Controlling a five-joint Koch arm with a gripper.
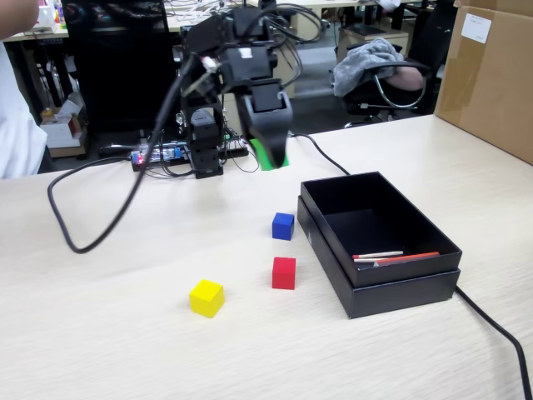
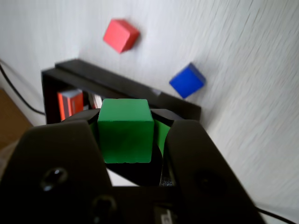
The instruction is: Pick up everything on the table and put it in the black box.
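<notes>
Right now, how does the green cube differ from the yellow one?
The green cube is held in the gripper, up off the table; the yellow cube lies free on the table. Green is near the black box, yellow farther away. Both look the same size and shape.

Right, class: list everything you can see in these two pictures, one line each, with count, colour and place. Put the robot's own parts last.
green cube: one, green, held in the claw, above the table
blue cube: one, blue, on the table left of the box in the fixed view
red cube: one, red, in front of the blue one
yellow cube: one, yellow, nearest the camera, left of the red one
black box: one, matte black, open
sticks: thin, red and white, inside the box
cardboard box: one, brown, far right
table: one, pale wood grain
cable: black, looping across the table
claw: one, black, shut on the green cube
</notes>
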